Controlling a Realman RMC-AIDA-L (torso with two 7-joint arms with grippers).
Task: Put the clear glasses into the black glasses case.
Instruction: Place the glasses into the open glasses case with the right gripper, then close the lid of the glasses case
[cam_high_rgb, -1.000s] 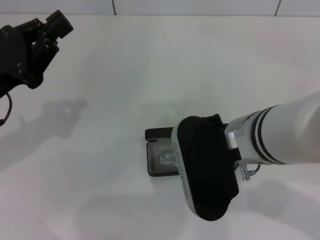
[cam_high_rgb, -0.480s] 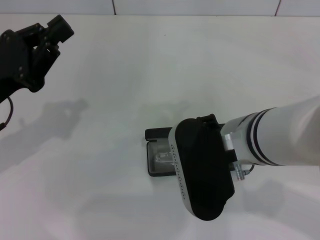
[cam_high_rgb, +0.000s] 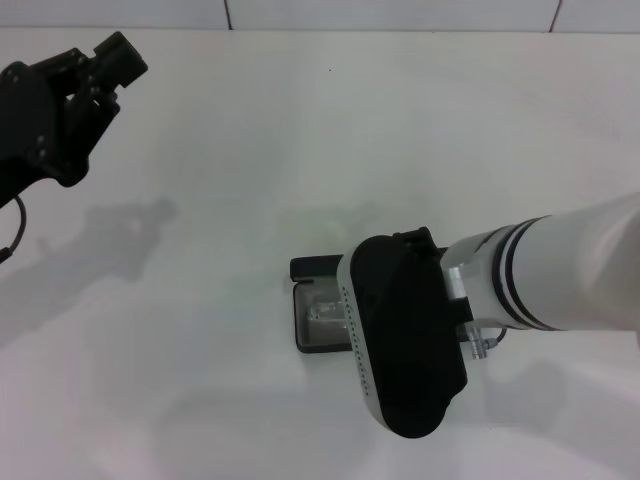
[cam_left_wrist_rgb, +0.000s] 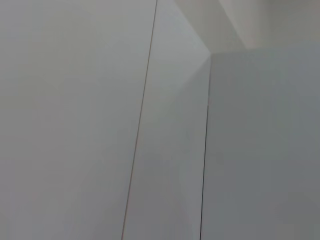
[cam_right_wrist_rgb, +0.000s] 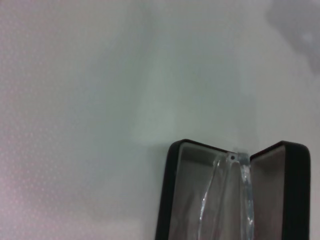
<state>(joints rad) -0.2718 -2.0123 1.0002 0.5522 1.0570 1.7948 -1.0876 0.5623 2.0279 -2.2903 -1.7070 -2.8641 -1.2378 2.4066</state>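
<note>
The transparent clear glasses (cam_right_wrist_rgb: 227, 195) lie inside the open, grey-lined black glasses case (cam_right_wrist_rgb: 172, 200) on the white table (cam_high_rgb: 300, 130). Right gripper above the case: finger state cannot be determined. Left gripper (cam_high_rgb: 105, 65) is raised far left, its fingers holding nothing.

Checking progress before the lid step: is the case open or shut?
Open: the case shows its grey lining, lid raised, with the glasses lying inside.

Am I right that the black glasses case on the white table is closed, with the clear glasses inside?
Not quite: the black glasses case lies open on the white table, lid raised, as the right wrist view shows. The clear glasses do lie inside it.
</note>
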